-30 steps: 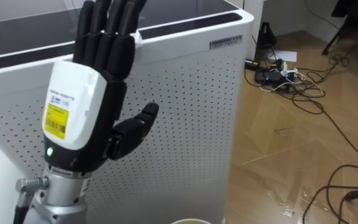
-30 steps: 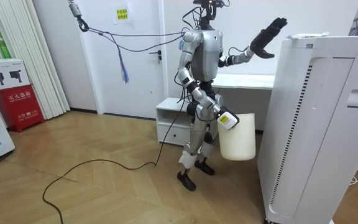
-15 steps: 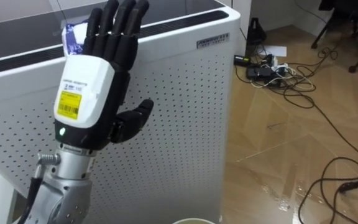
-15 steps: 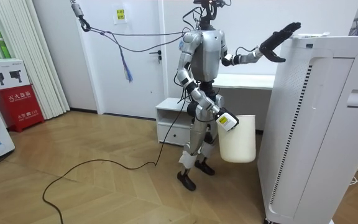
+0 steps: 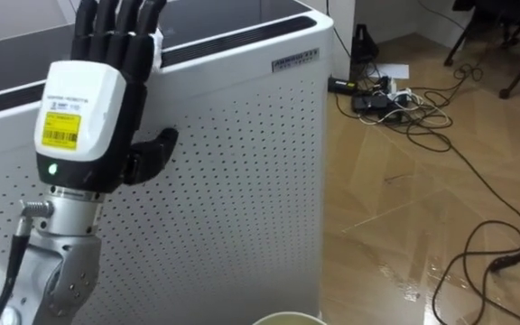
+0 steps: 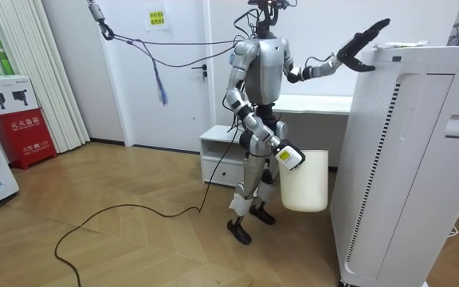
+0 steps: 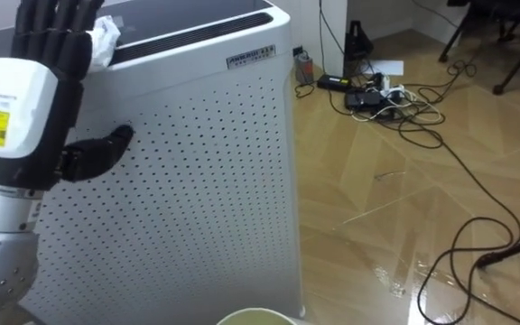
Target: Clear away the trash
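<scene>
Room view: bucket point(image 6: 306, 183) at right hand point(image 6: 288, 157)

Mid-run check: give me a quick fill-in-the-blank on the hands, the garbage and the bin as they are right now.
1. The left hand is raised beside the white cabinet with its fingers ___.
2. The crumpled garbage lies on ___ of the cabinet, just beyond the left hand.
3. The right hand, down by the robot's thigh, is at a bin whose colour is ___.
Missing words: straight; top; white.
</scene>
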{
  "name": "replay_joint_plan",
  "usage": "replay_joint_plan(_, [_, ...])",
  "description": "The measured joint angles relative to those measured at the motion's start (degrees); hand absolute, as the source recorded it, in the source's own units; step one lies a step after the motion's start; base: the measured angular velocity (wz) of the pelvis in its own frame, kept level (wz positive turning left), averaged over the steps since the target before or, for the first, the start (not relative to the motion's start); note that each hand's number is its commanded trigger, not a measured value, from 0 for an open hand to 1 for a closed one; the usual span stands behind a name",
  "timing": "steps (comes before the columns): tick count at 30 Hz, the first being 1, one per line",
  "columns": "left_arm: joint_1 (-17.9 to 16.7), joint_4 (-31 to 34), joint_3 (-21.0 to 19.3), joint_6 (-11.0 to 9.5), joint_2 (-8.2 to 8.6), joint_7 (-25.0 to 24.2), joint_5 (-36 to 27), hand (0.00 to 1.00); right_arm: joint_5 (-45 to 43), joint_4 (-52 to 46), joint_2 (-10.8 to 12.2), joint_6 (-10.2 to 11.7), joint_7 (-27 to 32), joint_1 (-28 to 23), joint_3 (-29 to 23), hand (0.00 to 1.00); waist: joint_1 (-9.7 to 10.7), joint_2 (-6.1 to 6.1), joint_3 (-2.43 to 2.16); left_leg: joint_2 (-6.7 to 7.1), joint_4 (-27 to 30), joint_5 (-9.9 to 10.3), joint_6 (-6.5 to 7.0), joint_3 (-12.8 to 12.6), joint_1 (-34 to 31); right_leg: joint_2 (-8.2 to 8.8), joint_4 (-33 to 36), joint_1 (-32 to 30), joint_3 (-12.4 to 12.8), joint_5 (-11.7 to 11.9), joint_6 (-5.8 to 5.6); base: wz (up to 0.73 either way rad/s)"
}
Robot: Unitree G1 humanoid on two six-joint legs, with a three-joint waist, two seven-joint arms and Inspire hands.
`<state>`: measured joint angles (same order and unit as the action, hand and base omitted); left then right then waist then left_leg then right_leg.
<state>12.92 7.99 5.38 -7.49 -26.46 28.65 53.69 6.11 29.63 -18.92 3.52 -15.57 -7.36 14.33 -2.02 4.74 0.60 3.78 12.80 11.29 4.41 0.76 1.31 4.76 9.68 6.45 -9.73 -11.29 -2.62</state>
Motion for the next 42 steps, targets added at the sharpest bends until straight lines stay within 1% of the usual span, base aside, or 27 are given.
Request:
replay_joint_plan(1, [0.0,1.6,0.0,0.1,0.01,0.1,1.1,0.00,0.0,0.0,0.0,0.0,-0.2,0.0,0.0,1.00,0.0,-0.02,-0.02,0.01,0.0,0.0,0.00,0.1,0.0,0.03,0.0,0.0,-0.1,0.0,0.00,0.00])
replay_joint_plan(5, [0.2,6.7,0.0,0.0,0.00,1.2,1.2,0.00,0.0,0.0,0.2,0.0,-0.3,0.0,0.2,1.00,-0.1,-0.10,-0.07,0.00,0.0,0.0,0.00,0.2,0.1,0.05,0.0,0.2,-0.5,0.0,0.00,0.02])
replay_joint_plan(9, [1.3,6.9,0.0,0.0,0.00,1.9,1.4,0.00,0.2,0.0,0.3,-0.7,-0.1,0.1,0.3,1.00,-0.4,-0.27,-0.14,-0.03,0.1,0.0,-0.01,0.2,0.4,0.05,0.1,0.4,-0.6,0.0,0.00,0.00])
replay_joint_plan(16, [1.3,8.2,0.0,0.1,0.00,1.9,1.6,0.00,0.2,0.0,0.4,-2.2,0.0,0.0,0.7,1.00,-1.4,-1.15,-0.16,-0.04,0.5,0.0,-0.01,0.1,0.3,0.05,0.2,0.5,-0.5,0.1,0.06,0.00])
replay_joint_plan(18, [1.3,8.1,0.0,0.4,0.00,1.9,1.6,0.00,0.2,0.0,0.4,-2.6,0.0,0.0,0.7,1.00,-1.6,-1.14,-0.16,-0.04,0.6,0.0,-0.01,0.2,0.3,0.05,0.2,0.5,-0.6,0.2,0.05,0.00])
replay_joint_plan(20, [1.3,7.8,0.0,1.4,0.00,1.8,1.6,0.00,-0.1,-0.9,0.3,-3.6,0.1,0.0,0.7,1.00,-1.5,-1.10,-0.19,-0.03,0.6,0.0,-0.01,0.3,0.2,0.03,0.2,0.5,-0.6,0.2,0.05,0.00])
replay_joint_plan(23, [1.3,7.3,-0.1,2.6,0.00,0.2,1.6,0.00,-0.1,-1.0,0.4,-3.7,0.1,0.0,0.5,1.00,-1.4,-1.06,-0.21,-0.04,0.6,0.0,-0.01,0.2,0.3,0.01,0.1,0.6,-0.6,0.2,0.06,0.00])
replay_joint_plan(24, [1.3,7.1,-0.2,2.7,0.00,-0.1,1.6,0.00,-0.2,-1.0,0.4,-3.7,0.0,0.0,0.4,1.00,-1.4,-1.05,-0.22,-0.04,0.6,0.0,0.00,0.1,0.3,0.01,0.1,0.6,-0.5,0.2,0.06,0.00])
replay_joint_plan(30, [1.2,3.4,-0.2,4.0,0.01,-3.0,1.6,0.00,-1.9,-1.5,0.2,-3.7,-0.2,0.0,0.1,1.00,-1.4,-0.87,-0.27,-0.06,0.5,0.0,-0.01,-0.1,0.8,0.00,0.0,1.0,0.1,0.2,0.06,-0.02])
replay_joint_plan(32, [0.7,1.9,-0.2,4.9,0.01,-3.7,1.6,0.00,-2.0,-1.5,0.2,-3.7,-0.3,-0.1,0.1,1.00,-1.4,-0.71,-0.28,-0.10,0.2,0.0,-0.01,-0.4,1.5,-0.02,0.0,1.5,0.2,0.2,0.06,-0.06])
replay_joint_plan(34, [0.6,1.6,-0.2,5.4,0.02,-4.6,1.6,0.00,-2.0,-1.6,0.2,-3.7,-0.5,-0.1,0.1,1.00,-1.4,-0.61,-0.24,-0.11,0.1,0.0,-0.01,-0.4,1.5,-0.03,0.0,1.5,0.2,0.2,0.06,0.00])
replay_joint_plan(39, [0.1,1.4,-0.2,5.8,0.03,-5.3,1.6,0.00,-2.0,-1.6,0.2,-3.7,-0.9,-0.1,0.1,1.00,-1.4,-0.12,-0.30,-0.12,0.0,0.0,0.00,-0.5,1.6,-0.04,0.0,1.5,0.2,0.2,0.06,0.00])
replay_joint_plan(42, [0.0,0.5,-0.2,6.1,0.00,-6.3,1.5,0.00,-2.2,-1.6,-0.2,-3.9,-1.4,-0.1,0.1,1.00,-1.4,0.48,-0.33,-0.11,-0.1,0.0,0.00,-0.5,1.6,-0.01,0.0,1.5,0.1,0.2,0.05,0.00])
